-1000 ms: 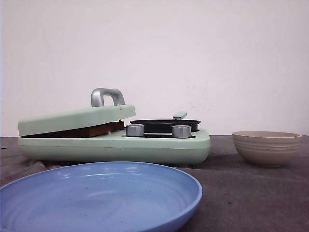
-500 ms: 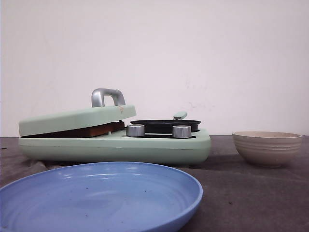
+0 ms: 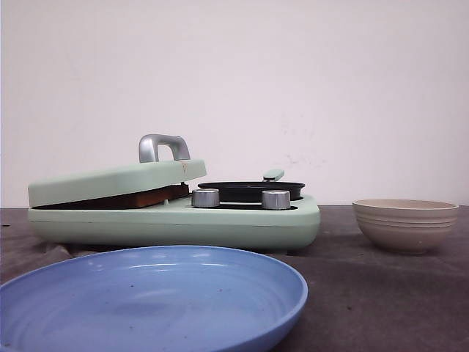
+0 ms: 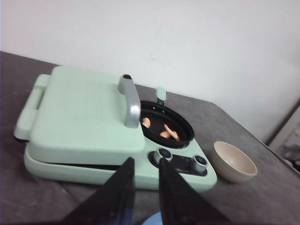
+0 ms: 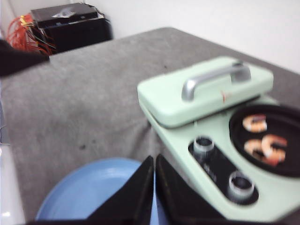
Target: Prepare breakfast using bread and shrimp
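Across the earlier front views and this one nothing has shifted. At centre left of the front view stands the mint-green breakfast maker (image 3: 176,216) on the grey table (image 3: 381,293), its lid (image 3: 110,181) lowered over a brown edge of bread (image 3: 146,198). The black pan (image 4: 166,129) holds the shrimp (image 4: 171,132). A blue plate (image 3: 146,301) fills the lower left; a beige bowl (image 3: 404,224) sits at right. The left pincer (image 4: 146,166) stands slightly parted, grasping nothing; the right pincer (image 5: 154,164) is clenched, empty.
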`<control>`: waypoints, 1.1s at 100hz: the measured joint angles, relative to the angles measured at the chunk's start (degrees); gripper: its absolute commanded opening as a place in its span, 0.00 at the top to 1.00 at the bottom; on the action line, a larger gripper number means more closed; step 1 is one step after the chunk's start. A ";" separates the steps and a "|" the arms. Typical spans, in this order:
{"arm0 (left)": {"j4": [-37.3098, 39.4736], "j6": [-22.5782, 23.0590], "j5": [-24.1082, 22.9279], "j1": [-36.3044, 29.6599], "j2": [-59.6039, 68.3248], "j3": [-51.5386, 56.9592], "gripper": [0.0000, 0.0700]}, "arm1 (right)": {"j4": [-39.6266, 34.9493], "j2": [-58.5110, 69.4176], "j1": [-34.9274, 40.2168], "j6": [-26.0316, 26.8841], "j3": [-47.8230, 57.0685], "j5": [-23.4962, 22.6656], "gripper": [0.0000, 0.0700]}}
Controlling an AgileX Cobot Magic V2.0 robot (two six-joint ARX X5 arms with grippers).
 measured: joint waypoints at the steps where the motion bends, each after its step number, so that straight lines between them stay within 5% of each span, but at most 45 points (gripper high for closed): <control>1: 0.00 0.11 -0.09 0.00 0.00 0.00 1.00 | 0.17 -0.26 0.02 0.07 -0.55 0.02 1.00; 45: -1.03 4.48 -1.38 0.00 0.00 0.00 1.00 | 6.05 -4.76 -0.04 1.38 -15.58 0.59 0.99; 82: -1.42 4.55 -1.38 0.00 0.00 0.00 1.00 | 7.15 -4.76 -0.04 1.38 -16.17 1.09 0.99; 110: -1.42 4.55 -1.38 0.00 0.00 0.00 1.00 | 7.39 -4.76 -0.09 1.38 -16.17 6.23 0.99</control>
